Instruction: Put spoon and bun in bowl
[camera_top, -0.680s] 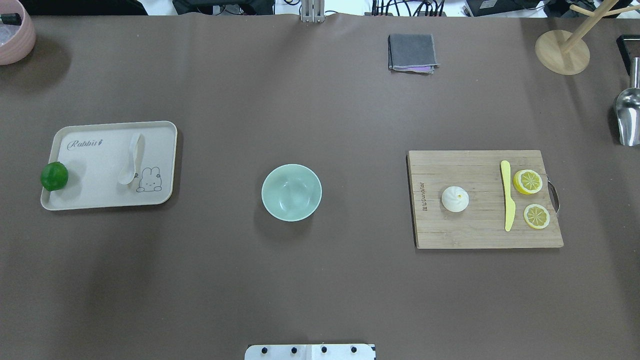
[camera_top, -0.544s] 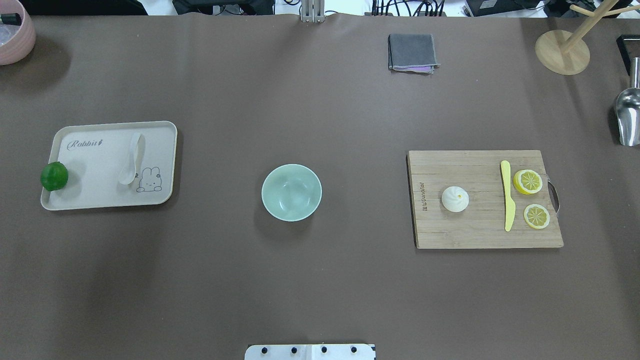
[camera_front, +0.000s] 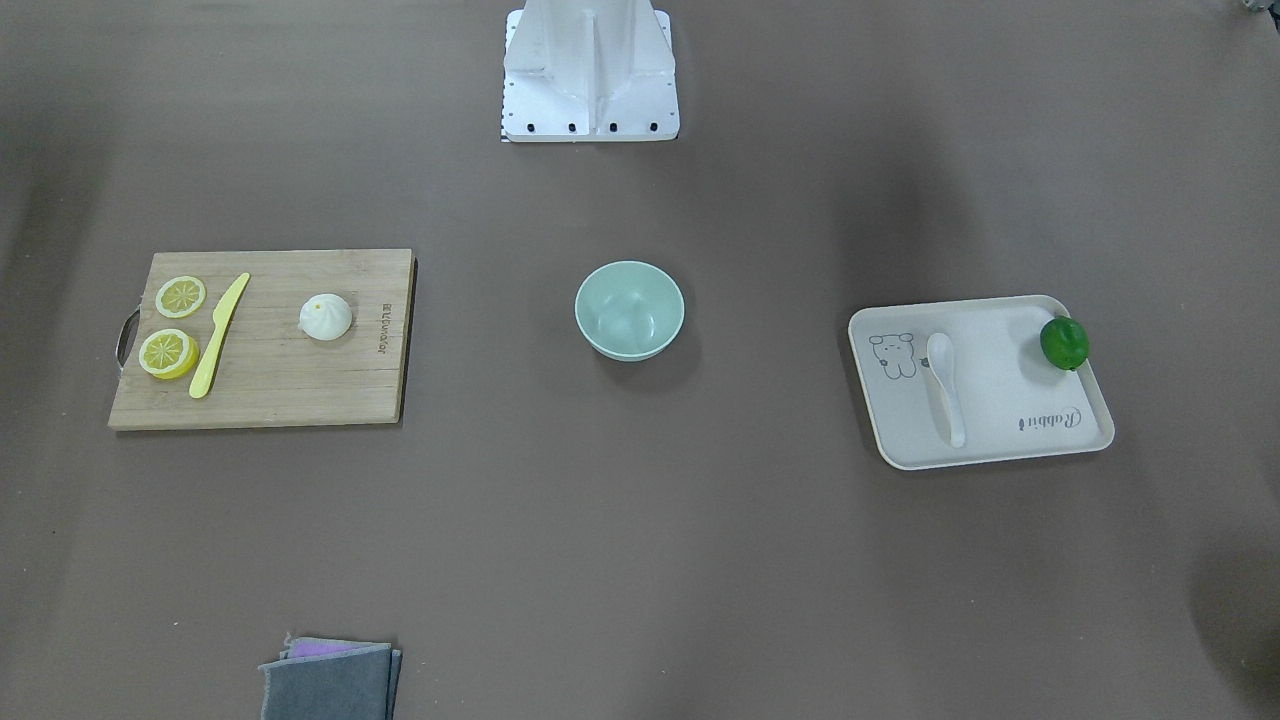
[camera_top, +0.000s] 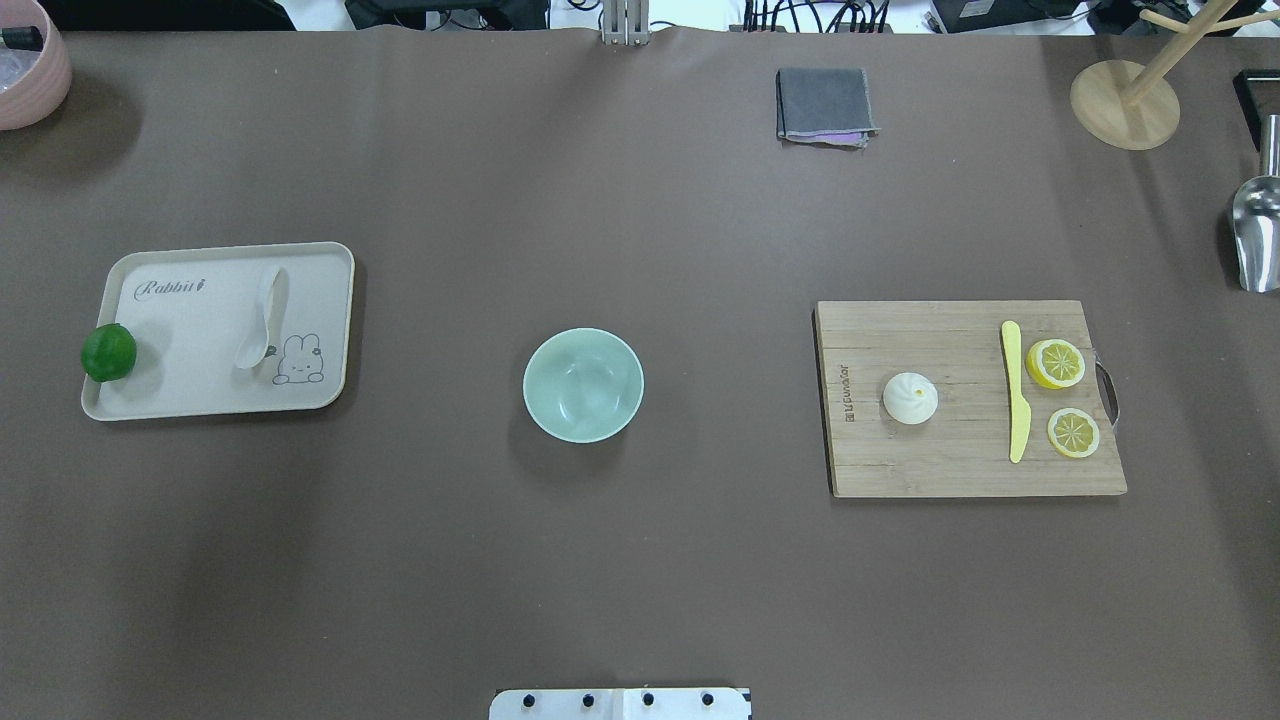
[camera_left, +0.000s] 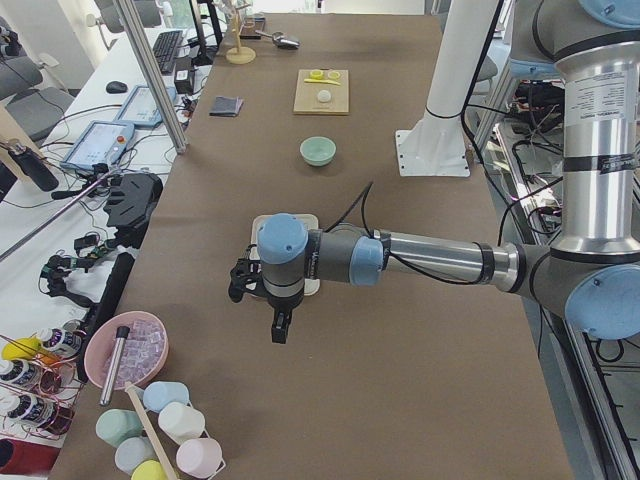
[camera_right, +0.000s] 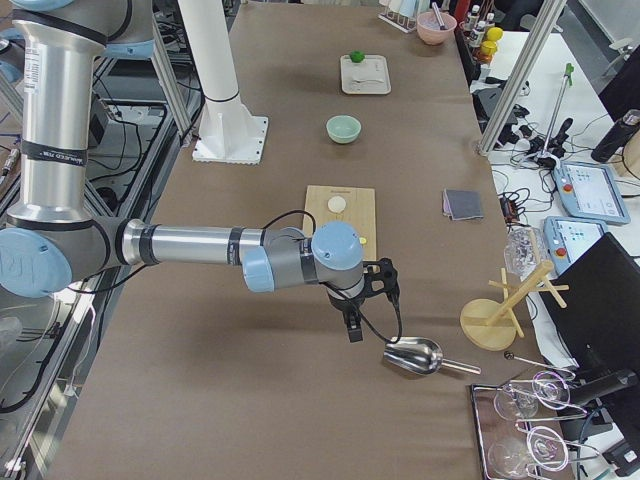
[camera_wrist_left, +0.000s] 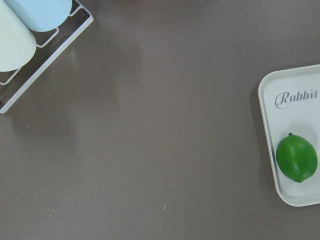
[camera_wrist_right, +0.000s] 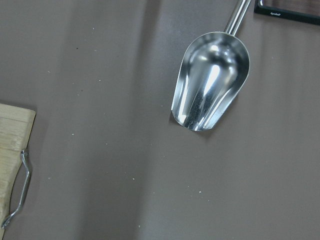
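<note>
Left gripper (camera_left: 281, 333): seen only from the side, hanging fingers-down over the brown table covering (camera_top: 640, 560) at the table's left end, holding nothing visible; whether its jaws are parted or closed cannot be told; its wrist view looks down on a round green lime (camera_wrist_left: 296, 158) at the left rim of a flat cream rectangular tray (camera_top: 190, 385) printed with a rabbit. Right gripper (camera_right: 352, 331): likewise seen only from the side, fingers-down over the table at the right end; jaw state cannot be told; its wrist view shows a polished steel scoop (camera_wrist_right: 210, 92) lying on the covering, apart from the wire handle of a rectangular bamboo cutting board (camera_top: 930, 460). Small white soup spoon (camera_top: 262, 318): lying flat on the tray, right of the lime, just beside the rabbit print, scoop towards the near side. Small round white pleated bun (camera_top: 910, 398): on the left half of the board, upright; a yellow plastic knife (camera_top: 1015, 390) lies right of it, and two yellow lemon slices (camera_top: 1056, 363) lie right of the knife. Round pale mint-green bowl (camera_top: 583, 385): upright at mid-table, between tray and board, well apart from both. Folded grey cloth (camera_top: 824, 103): at the far edge, right of centre.
</note>
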